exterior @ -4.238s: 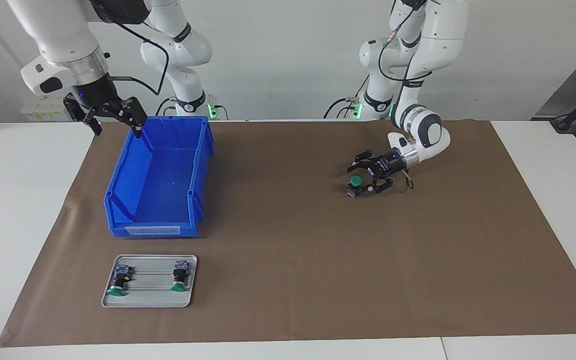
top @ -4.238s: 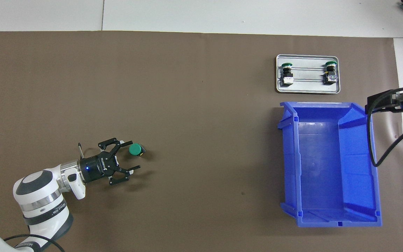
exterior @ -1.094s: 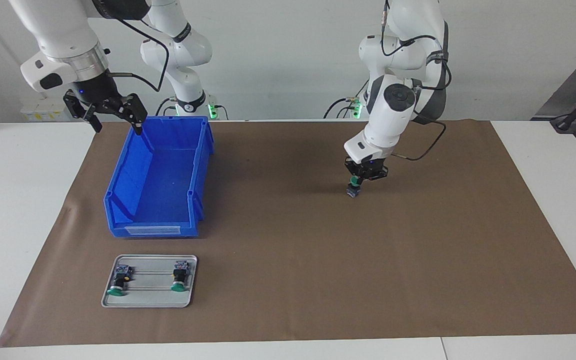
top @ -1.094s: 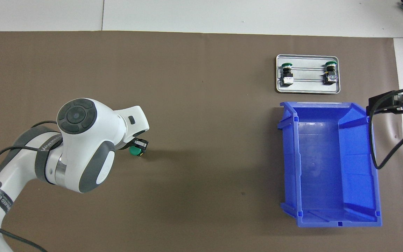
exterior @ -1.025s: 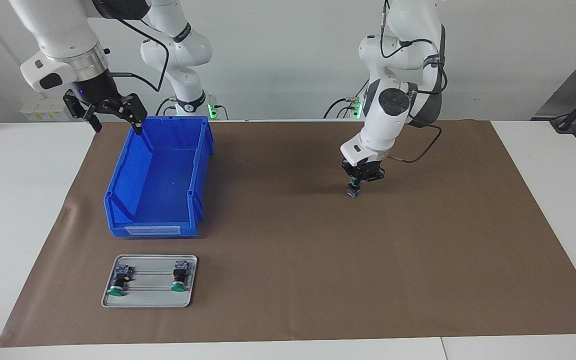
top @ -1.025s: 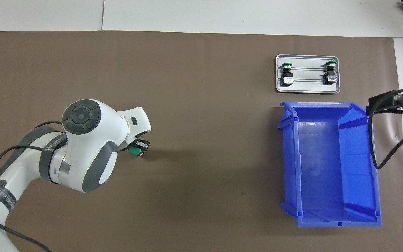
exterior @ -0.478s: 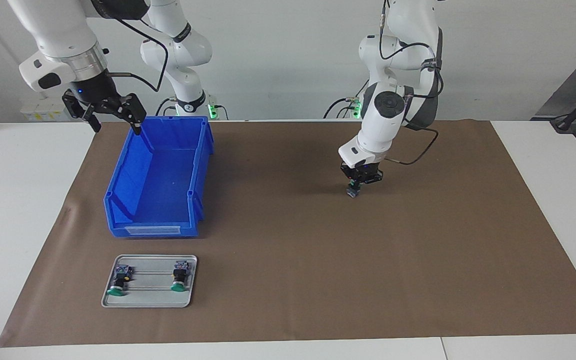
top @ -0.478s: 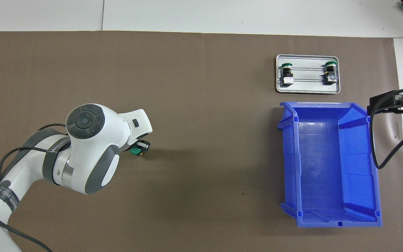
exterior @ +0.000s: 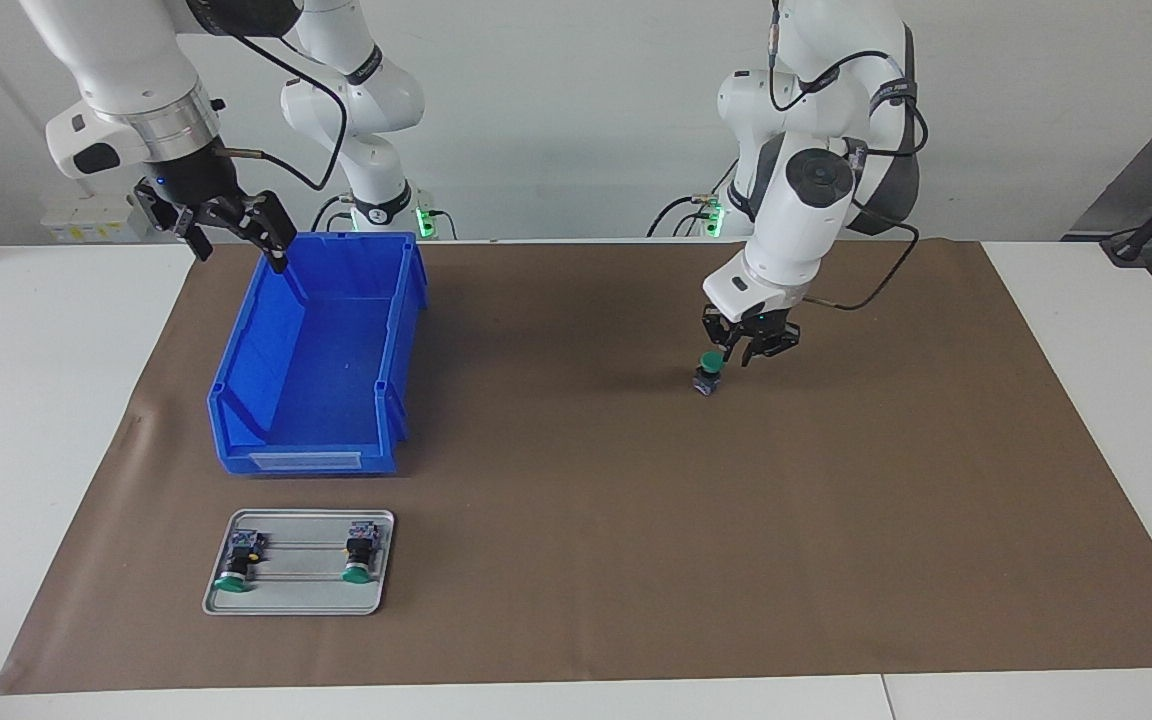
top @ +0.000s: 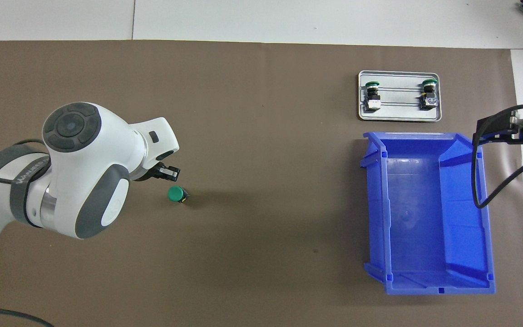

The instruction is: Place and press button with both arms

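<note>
One button (exterior: pixel 707 374) stands upright on the brown mat, green cap up; it also shows in the overhead view (top: pixel 176 194). My left gripper (exterior: pixel 742 356) hangs partly open, still opening, well above the mat beside the button, clear of its cap; its tip shows in the overhead view (top: pixel 170 171). My right gripper (exterior: pixel 236 245) waits open and empty in the air over a corner of the blue bin (exterior: pixel 406 300); part of it shows in the overhead view (top: pixel 511 129). Two more buttons (exterior: pixel 236 566) (exterior: pixel 357 559) lie on a small metal tray (exterior: pixel 301 592).
The open blue bin (top: pixel 376 204) stands at the right arm's end of the mat. The metal tray (top: pixel 400 114) lies just farther from the robots than the bin. The brown mat (exterior: pixel 636 520) covers most of the white table.
My left gripper was pressing down on the button's green cap; it has lifted off and drawn aside. The button still stands upright in the same spot. The right arm has hardly moved.
</note>
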Robot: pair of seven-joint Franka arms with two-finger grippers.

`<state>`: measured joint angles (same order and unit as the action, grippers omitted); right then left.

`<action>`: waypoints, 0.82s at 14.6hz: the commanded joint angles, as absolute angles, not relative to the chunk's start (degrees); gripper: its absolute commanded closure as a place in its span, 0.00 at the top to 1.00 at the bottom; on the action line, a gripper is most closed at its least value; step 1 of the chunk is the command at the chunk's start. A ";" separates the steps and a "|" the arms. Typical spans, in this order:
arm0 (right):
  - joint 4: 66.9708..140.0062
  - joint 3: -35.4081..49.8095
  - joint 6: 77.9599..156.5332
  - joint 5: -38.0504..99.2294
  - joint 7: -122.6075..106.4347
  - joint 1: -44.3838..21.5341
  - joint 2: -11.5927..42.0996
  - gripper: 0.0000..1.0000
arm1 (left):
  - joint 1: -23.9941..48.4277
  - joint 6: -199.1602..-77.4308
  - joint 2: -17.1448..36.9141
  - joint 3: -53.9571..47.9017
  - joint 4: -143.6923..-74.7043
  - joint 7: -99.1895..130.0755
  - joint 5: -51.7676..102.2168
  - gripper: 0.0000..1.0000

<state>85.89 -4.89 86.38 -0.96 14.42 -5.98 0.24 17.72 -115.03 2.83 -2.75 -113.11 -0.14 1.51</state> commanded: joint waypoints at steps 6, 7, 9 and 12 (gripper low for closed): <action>87.10 -4.13 88.84 0.17 23.86 -14.75 0.69 1.00 | 6.16 -104.09 0.26 -2.90 -103.31 -4.48 1.05 1.00; 87.80 -4.13 92.16 0.35 29.65 -17.90 1.40 1.00 | 5.11 -101.80 0.70 -2.90 -99.79 -4.48 1.23 1.00; 87.98 -4.13 96.49 0.35 40.03 -23.62 3.68 1.00 | 4.22 -97.49 1.66 -2.90 -92.76 -4.39 1.41 1.00; 86.66 -4.04 104.12 -0.17 59.08 -32.93 11.57 1.00 | 4.13 -89.94 4.74 -2.81 -84.83 -4.31 1.15 1.00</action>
<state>87.73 -3.71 99.83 -0.57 49.01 -28.51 6.12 4.86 -95.27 0.72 -2.30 -91.54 -4.21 1.44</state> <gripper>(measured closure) 0.000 0.000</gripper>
